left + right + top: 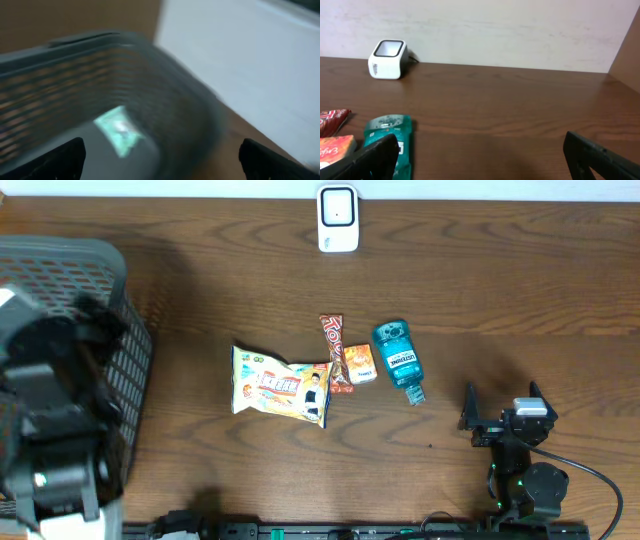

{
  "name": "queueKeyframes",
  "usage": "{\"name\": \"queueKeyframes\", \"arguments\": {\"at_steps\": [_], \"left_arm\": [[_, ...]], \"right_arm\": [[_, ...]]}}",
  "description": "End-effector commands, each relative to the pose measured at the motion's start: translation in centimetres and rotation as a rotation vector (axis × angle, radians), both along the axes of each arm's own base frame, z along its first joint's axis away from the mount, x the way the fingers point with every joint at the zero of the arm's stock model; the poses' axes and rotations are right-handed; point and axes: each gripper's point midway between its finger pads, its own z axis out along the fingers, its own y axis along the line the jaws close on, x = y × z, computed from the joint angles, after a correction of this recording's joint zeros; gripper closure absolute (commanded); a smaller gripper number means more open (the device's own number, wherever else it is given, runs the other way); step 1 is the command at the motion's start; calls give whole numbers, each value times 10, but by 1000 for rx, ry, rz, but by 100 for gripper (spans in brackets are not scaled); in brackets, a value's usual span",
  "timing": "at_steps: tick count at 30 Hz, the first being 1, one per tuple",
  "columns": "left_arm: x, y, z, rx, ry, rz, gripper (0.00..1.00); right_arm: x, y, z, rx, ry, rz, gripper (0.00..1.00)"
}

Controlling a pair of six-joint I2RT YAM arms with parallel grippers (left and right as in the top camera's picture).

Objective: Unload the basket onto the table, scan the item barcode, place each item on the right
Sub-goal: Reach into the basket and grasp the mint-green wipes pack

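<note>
Blurring smears left-wrist view — basket (75, 75) soft, greenish pkt (117, 131) inside unreadable; left pincer (162, 160), right pincer (482, 155) both wide, empty.

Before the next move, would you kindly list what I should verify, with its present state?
1. Right gripper open and empty: ok.
2. Left gripper open and empty: ok.
3. Scanner face unobstructed: ok.
4. Teal bottle lying on the right gripper's side: ok.
5. Bottle's barcode facing up: cannot tell.
6. Left gripper clear of the basket: cannot tell, view blurred.
</note>
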Motion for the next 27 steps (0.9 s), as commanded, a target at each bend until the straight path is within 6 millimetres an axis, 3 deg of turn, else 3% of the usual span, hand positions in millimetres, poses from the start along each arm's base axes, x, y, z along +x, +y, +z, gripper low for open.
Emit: {"name": "queueKeyframes", "arguments": {"at_steps": [1,4,6,10,20,24,27], "left_arm": [[0,37,-20,-100,9,124,2],[3,67,-49,-221,25,223,2],[10,86,-79,-338,49,272,2],[22,103,-126,-436,147,294,2],[56,127,-260,-571,410,334,2],[76,132,-292,-541,464,239,2],[93,130,-303,-501,486,117,2]], "right_arm": [[0,-1,-1,13,1,-4,1],[0,-1,-1,13,1,-4,1],[0,-1,-1,13,1,-4,1],[0,-1,-1,13,1,-4,1],[0,-1,-1,13,1,-4,1],[0,-1,-1,13,1,-4,1],[0,-1,-1,13,1,-4,1]]}}
